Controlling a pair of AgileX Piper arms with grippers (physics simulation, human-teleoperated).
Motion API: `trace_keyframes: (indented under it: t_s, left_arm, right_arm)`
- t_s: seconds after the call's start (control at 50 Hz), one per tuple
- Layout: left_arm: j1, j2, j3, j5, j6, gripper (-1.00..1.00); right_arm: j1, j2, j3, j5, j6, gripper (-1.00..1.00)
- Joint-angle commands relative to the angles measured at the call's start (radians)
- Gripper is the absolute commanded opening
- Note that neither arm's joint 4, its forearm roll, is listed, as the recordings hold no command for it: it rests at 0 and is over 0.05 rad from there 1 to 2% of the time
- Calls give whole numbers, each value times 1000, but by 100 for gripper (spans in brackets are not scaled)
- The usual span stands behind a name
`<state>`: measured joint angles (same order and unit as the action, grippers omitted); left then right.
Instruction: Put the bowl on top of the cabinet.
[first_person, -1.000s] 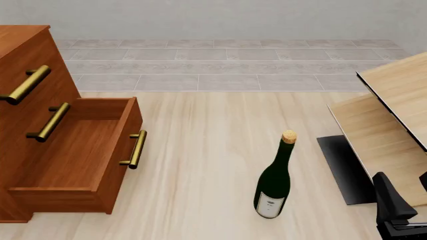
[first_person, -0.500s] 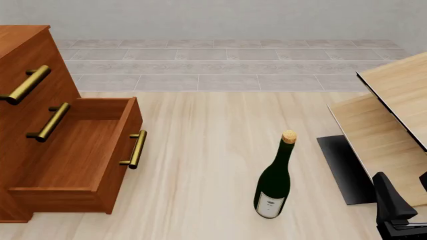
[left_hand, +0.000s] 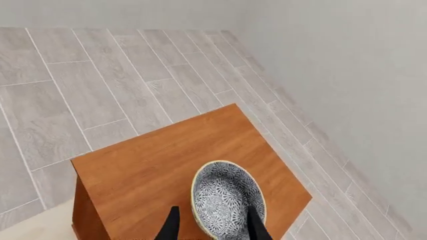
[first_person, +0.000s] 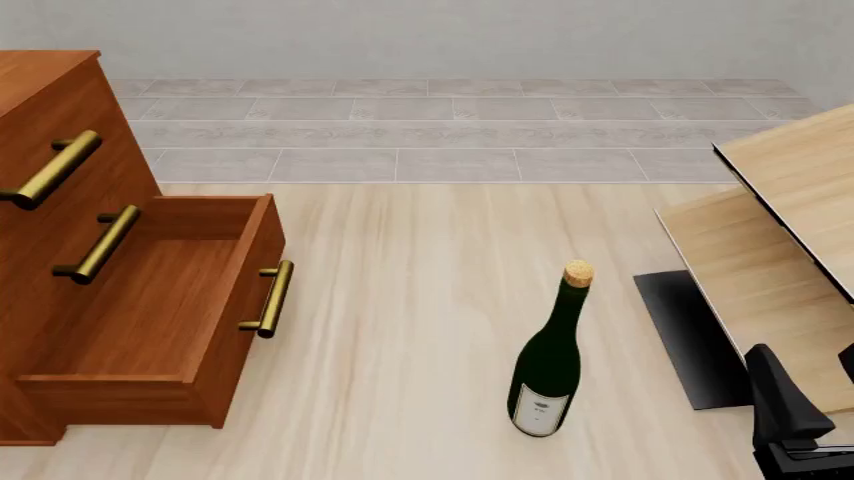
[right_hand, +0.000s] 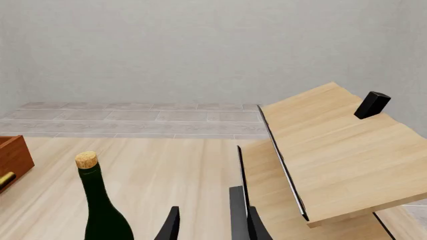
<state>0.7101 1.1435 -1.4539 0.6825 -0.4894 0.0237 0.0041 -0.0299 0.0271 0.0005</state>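
Having let go of the bowl (left_hand: 228, 200) on the cabinet (left_hand: 147, 170), the left end effector (left_hand: 212, 226) stays open around its rim.

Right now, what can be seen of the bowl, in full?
The bowl shows only in the left wrist view: small, round and deep, white with a dense blue-grey floral pattern inside and a pale rim, ceramic by its look. It is empty and sits over the flat top of the reddish-brown cabinet, between the dark fingers of the left gripper. It rests on the wood, and the fingers are open around it.
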Motion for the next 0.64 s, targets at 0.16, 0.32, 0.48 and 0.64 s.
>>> trace_keyframes:
  t_s: [0.16,0.32,0.48,0.64]
  left_arm:
    - [11,-51,-53,18,-7,100]
    - [21,-69,-66,17,-5,100]
    - [22,-79,-68,11,-3,100]
    - [6,-89,-74,6,0,100]
  right_arm:
    - [0,0,0,0,0,100]
    - [0,0,0,0,0,100]
    - [0,0,0,0,0,100]
    - [0,0,0,0,0,100]
